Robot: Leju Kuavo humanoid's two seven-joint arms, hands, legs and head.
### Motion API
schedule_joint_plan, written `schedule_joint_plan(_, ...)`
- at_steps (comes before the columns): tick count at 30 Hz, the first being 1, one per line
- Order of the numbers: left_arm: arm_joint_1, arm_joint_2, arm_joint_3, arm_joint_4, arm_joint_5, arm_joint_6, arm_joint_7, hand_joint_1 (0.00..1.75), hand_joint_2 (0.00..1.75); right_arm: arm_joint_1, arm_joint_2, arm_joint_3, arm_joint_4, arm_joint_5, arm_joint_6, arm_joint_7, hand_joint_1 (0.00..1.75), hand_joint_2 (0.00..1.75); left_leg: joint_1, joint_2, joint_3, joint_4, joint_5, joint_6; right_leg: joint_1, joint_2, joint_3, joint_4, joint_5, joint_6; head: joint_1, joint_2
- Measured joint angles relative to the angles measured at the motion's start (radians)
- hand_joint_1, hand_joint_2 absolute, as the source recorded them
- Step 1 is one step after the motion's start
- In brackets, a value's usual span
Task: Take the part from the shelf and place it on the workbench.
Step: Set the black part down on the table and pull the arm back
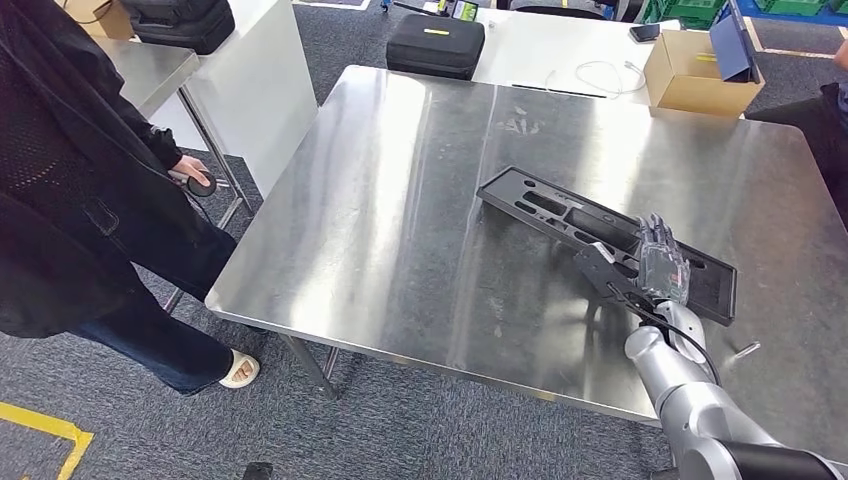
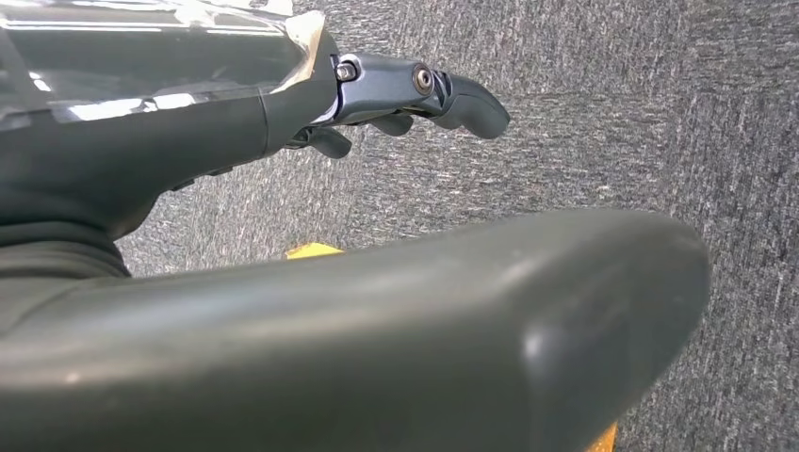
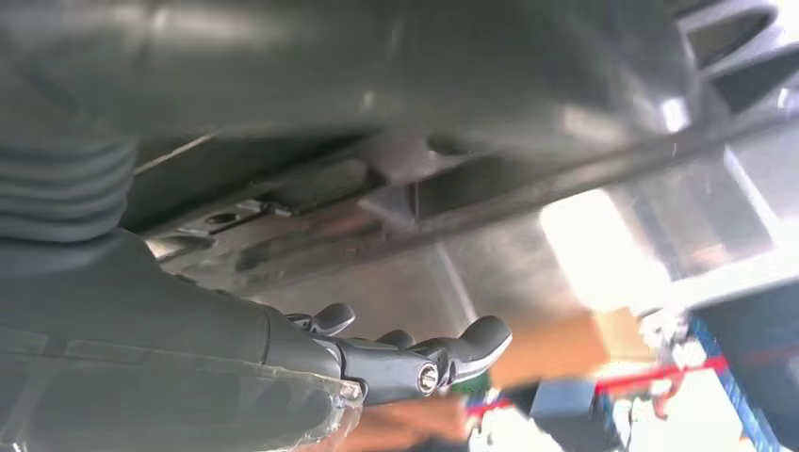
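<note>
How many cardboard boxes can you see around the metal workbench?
2. One open cardboard box sits on the white table beyond the workbench's far right corner; another box shows at the head view's upper left, partly cut off. Others may lie outside the frame.

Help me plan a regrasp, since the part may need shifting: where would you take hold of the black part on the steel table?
Probably the long near edge of the black part, coming from the robot's side. It lies flat and thin on the workbench, so only the rim and cut-outs offer purchase. The right hand is already at its near right end.
</note>
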Motion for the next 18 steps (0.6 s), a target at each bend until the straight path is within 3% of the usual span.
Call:
schedule_joint_plan(4,-0.001,0.002,-0.003,0.000,-0.008,-0.014,0.012,0.00,0.00,-0.055,-0.005,0.022,0.000,0.090,0.267,-0.008,0.00,0.00,0.000,0.001,0.000,0.000,0.000,0.000,0.000,0.001,0.000,0.000,0.000,0.000,0.000,0.000)
schedule_joint_plan(9,-0.005,0.006,-0.008,0.000,-0.020,-0.022,0.040,0.00,0.00,-0.225,-0.018,0.122,0.002,0.254,0.628,-0.017,0.00,0.00,-0.001,0.001,0.001,0.000,0.002,0.002,-0.001,0.001,0.000,0.000,0.001,0.001,0.000,0.000)
schedule_joint_plan(12,-0.006,0.007,-0.008,0.000,-0.021,-0.022,0.046,0.00,0.00,-0.322,-0.016,0.177,0.002,0.287,0.709,-0.021,0.00,0.00,-0.001,0.001,0.002,0.001,0.003,0.002,-0.001,0.000,0.001,0.000,0.001,0.001,0.000,0.000)
schedule_joint_plan(18,-0.008,0.007,-0.008,0.000,-0.021,-0.022,0.047,0.00,0.00,-0.399,-0.014,0.227,0.003,0.295,0.721,-0.024,0.00,0.00,-0.001,0.001,0.002,0.001,0.002,0.002,-0.001,0.000,0.001,0.000,0.001,0.001,0.000,0.000)
